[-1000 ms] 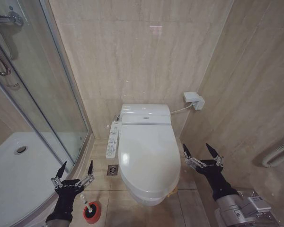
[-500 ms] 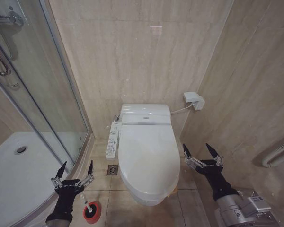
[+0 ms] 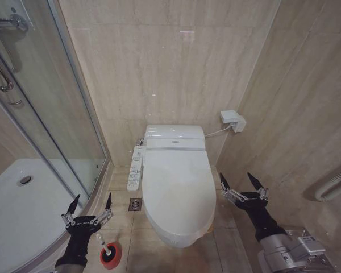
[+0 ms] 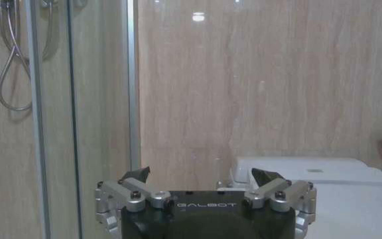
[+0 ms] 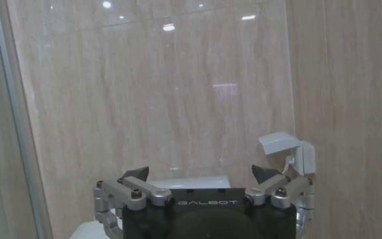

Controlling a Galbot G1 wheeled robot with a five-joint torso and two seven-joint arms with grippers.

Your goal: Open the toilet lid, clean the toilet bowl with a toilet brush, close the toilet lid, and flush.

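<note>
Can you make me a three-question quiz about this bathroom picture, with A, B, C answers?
1. Where is the small round red brush holder?
A. on the floor beside the left pincer
B. on top of the toilet
C. in the shower

2. How many robot pincers are there?
A. one
B. two
C. three

3. The large smooth white plastic toilet lid is:
A. shut
B. standing open
C. taken off

Answers: 1 A, it sits on the tiles just below that pincer. 2 B, the left one and the right pincer, both open. 3 A, it lies flat, covering the bowl.
</note>
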